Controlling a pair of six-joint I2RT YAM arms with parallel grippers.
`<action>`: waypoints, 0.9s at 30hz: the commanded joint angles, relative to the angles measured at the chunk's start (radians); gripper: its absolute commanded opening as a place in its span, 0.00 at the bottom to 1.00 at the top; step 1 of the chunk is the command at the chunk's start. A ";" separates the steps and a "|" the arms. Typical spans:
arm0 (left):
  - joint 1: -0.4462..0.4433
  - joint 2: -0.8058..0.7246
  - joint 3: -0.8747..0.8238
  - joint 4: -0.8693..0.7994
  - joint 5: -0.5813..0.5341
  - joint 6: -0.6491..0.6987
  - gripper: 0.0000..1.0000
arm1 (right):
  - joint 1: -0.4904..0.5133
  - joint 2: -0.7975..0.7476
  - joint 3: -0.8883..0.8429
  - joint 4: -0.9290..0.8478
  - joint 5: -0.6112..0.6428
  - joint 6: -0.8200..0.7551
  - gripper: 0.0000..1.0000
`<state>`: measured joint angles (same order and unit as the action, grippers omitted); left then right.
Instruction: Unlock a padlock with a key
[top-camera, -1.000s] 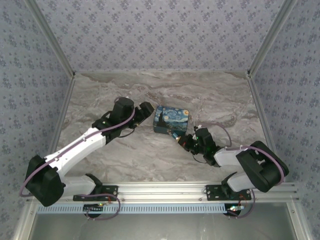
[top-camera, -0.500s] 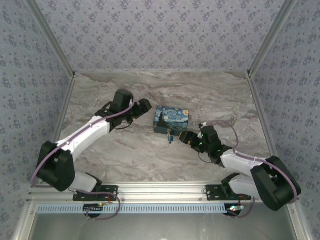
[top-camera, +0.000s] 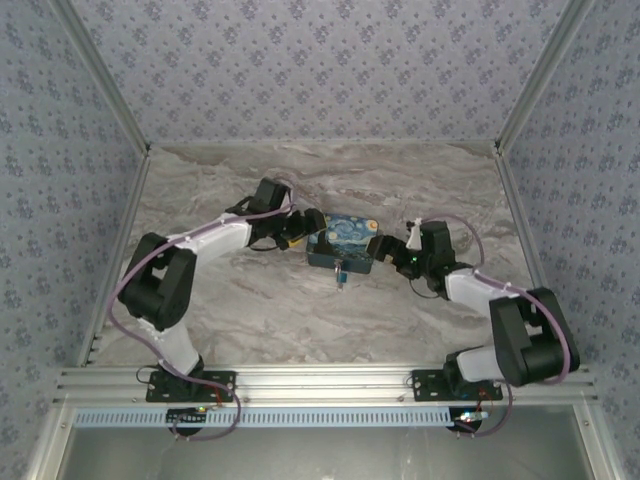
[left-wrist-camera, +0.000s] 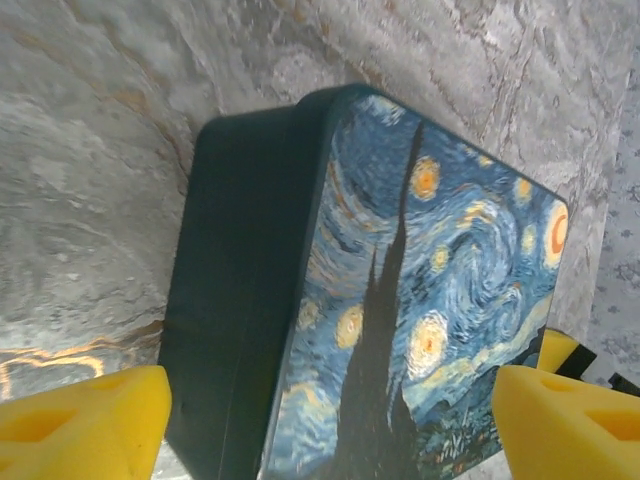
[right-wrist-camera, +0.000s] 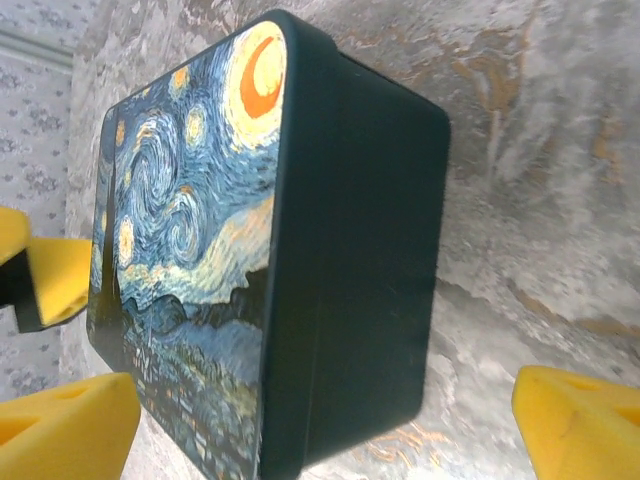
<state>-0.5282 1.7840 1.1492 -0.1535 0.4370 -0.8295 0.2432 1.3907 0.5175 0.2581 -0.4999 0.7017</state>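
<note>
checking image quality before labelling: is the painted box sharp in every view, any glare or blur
Top external: soft even light, no glare; painted box small, padlock barely resolved. Left wrist: box sharp, yellow fingertips slightly soft. Right wrist: box sharp, its dark side shadowed.

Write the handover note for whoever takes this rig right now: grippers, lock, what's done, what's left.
Left gripper: open, fingers either side of the painted box's left end; contact unclear.
Right gripper: open, straddling the box's right end, holding nothing.
Padlock: at the box's near face, in neither gripper.
Done: cannot tell whether the padlock is open; too small in the top view.
Left: check it up close and unlock it if shut.
</note>
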 joint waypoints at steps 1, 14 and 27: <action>-0.016 0.022 0.025 0.068 0.096 0.004 0.78 | -0.002 0.066 0.073 -0.001 -0.096 -0.051 0.89; -0.062 -0.078 -0.159 0.213 0.050 -0.085 0.66 | 0.043 0.241 0.301 -0.079 -0.211 -0.192 0.84; -0.076 -0.334 -0.342 0.136 -0.264 -0.124 0.78 | -0.064 0.091 0.189 -0.028 -0.099 -0.208 0.96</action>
<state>-0.6041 1.5227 0.8188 0.0124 0.2890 -0.9562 0.2020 1.5528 0.7410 0.2054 -0.6064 0.5045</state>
